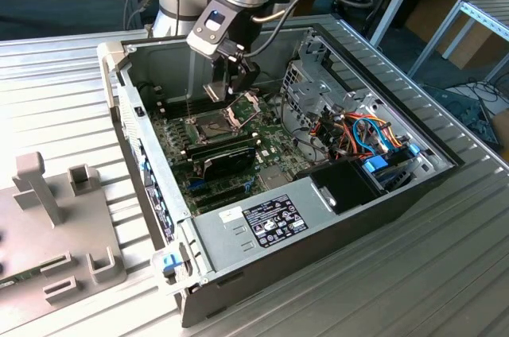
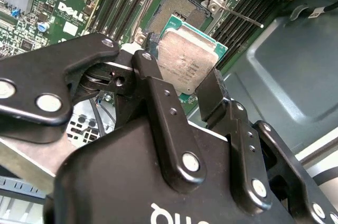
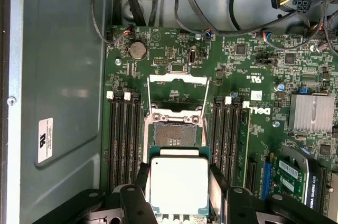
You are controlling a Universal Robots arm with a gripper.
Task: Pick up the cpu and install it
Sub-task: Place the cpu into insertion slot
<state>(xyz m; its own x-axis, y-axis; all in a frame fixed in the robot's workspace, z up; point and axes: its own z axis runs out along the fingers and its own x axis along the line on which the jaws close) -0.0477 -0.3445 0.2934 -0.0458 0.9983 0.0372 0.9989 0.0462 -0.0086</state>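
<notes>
While the gripper (image 2: 184,89) is pinching the cpu (image 2: 186,60) by opposite edges between its two black fingers (image 2: 157,94), the chip is hanging clear of the board (image 3: 158,49). Its silver top is facing both wrist cameras and its green rim is showing.

- Socket (image 3: 173,135): lying open just beyond the cpu's edge, contact field exposed.
- Frame (image 3: 177,94): standing hinged up on the side of the socket away from the cpu.
- Slots (image 3: 124,134): running in black rows along both flanks of the socket.
- Heatsink (image 3: 311,113): sitting on the board beyond one bank of slots.

Bearings are being read on the exterior view, with the dial centred on the socket.

- One o'clock: the gripper is hovering close above.
- Three o'clock: the cables (image 1: 362,134) are bunching.
- Five o'clock: the power supply (image 1: 266,222) is sitting inside the case (image 1: 126,110).
- Eight o'clock: the grey fixture (image 1: 56,218) is resting well apart, on the ribbed table (image 1: 48,67).
</notes>
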